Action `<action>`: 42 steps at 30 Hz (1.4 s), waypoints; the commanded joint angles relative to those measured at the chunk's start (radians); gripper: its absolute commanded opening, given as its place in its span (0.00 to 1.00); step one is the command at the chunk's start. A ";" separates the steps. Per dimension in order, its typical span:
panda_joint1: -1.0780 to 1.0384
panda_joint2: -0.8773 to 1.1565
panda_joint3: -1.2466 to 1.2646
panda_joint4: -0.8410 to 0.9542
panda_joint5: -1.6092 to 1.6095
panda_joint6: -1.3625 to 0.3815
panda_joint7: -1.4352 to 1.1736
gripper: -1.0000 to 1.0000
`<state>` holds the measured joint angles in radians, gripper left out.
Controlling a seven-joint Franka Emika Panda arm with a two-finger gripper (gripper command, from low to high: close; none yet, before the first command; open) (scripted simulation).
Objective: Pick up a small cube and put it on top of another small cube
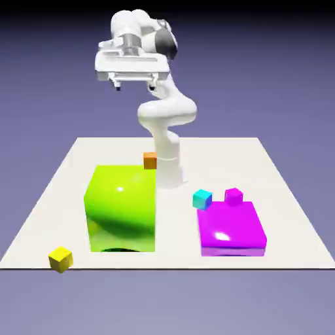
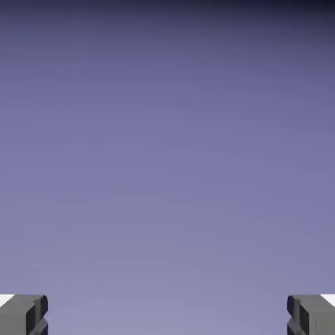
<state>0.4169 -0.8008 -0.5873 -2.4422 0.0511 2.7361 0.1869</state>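
Exterior view, from near to far: the small yellow cube [image 1: 61, 259], plain and of one colour, lies at the near left corner region of the pale tabletop [image 1: 176, 235], turned so that an edge faces the camera, its lower part overlapping the table's front edge in the picture. Just beyond it, toward the exterior view's right, stands the large lime-green block [image 1: 122, 208], glossy and far bulkier. Well to the right lies a low, glossy magenta slab [image 1: 231, 228]; near its far edge are a small cyan cube [image 1: 202, 199] and, to that cube's right, a small magenta cube [image 1: 233, 196]. A small orange cube [image 1: 150, 160] shows behind the lime-green block, just left of the arm's base [image 1: 170, 167]. Raised above all of these, the gripper [image 1: 135, 86] is spread wide, with nothing between its fingertips.
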 commanded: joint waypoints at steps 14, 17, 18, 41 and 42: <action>0.350 -0.199 -0.507 0.318 0.044 -0.260 -0.479 0.50; 0.425 -0.242 -0.616 0.386 0.054 -0.316 -0.581 0.50; 0.450 -0.256 -0.652 0.409 0.057 -0.334 -0.615 0.50; 1.025 -0.584 -1.486 0.931 0.129 -0.761 -1.402 0.50; 1.050 -0.598 -1.522 0.953 0.132 -0.780 -1.436 0.50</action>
<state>1.4664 -1.3991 -2.1095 -1.4889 0.1835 1.9563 -1.2491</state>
